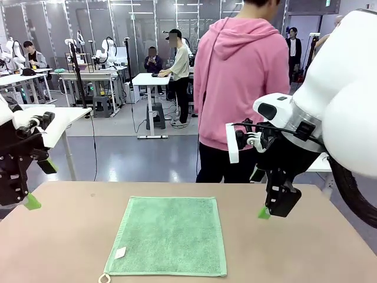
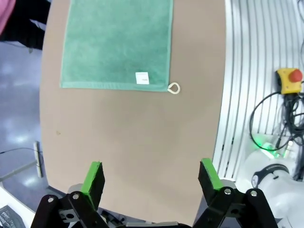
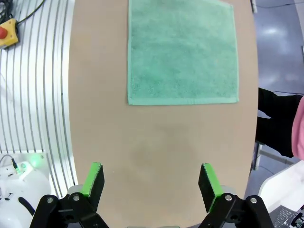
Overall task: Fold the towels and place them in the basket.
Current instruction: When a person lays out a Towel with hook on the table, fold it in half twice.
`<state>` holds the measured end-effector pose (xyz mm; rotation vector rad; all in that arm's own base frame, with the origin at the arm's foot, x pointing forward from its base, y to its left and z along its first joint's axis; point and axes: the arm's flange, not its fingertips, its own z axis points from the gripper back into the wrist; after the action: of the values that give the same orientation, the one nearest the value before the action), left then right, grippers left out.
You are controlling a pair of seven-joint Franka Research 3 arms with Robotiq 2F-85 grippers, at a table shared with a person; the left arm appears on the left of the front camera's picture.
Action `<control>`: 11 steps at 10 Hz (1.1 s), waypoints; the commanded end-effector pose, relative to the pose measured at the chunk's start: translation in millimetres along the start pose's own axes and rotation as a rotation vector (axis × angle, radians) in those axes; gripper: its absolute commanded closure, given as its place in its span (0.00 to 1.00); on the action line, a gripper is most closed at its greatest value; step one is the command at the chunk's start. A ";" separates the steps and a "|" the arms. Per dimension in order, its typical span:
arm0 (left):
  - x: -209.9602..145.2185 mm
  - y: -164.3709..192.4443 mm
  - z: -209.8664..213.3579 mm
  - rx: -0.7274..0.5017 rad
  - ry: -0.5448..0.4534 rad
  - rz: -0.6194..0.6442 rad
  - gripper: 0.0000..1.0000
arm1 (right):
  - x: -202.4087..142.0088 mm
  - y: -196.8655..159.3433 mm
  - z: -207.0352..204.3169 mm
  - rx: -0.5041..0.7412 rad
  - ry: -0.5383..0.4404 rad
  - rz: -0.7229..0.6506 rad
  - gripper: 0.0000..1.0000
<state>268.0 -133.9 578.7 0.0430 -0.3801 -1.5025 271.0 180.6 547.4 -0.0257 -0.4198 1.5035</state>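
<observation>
A mint green towel point(image 1: 169, 236) lies flat and spread out in the middle of the brown table point(image 1: 59, 236), its small white tag point(image 1: 120, 253) and a loop near the front left corner. The left wrist view has the towel point(image 2: 118, 40) at the top, the tag point(image 2: 142, 78) on its near edge. In the right wrist view the towel point(image 3: 183, 52) lies ahead as well. My left gripper point(image 2: 152, 178) hovers open above the table's left side, apart from the towel. My right gripper point(image 3: 152, 180) hangs open over the right side, also clear of it. The basket is out of view.
A person in a pink hoodie point(image 1: 238, 76) stands at the far edge of the table. A yellow box with a red button point(image 2: 289, 80) sits on the ribbed metal base beside the table. Bare table lies on both sides of the towel.
</observation>
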 end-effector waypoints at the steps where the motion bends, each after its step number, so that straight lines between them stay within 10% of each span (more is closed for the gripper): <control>1: 2.9 -2.4 0.0 0.002 -0.004 -0.026 0.00 | 3.9 3.5 -3.3 0.011 -0.001 0.017 0.00; 5: 1.7 -1.0 0.3 0.001 0.000 -0.009 0.00 | 1.0 1.2 -0.3 -0.001 0.005 0.004 0.00; 11: 14.0 -4.0 -137.7 -0.146 -0.019 -0.022 0.00 | 6.5 14.3 -117.4 0.170 0.008 -0.010 0.00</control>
<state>308.0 -174.9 467.3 -0.0526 -0.2482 -1.5377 300.0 218.1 452.5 0.0828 -0.2633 1.4960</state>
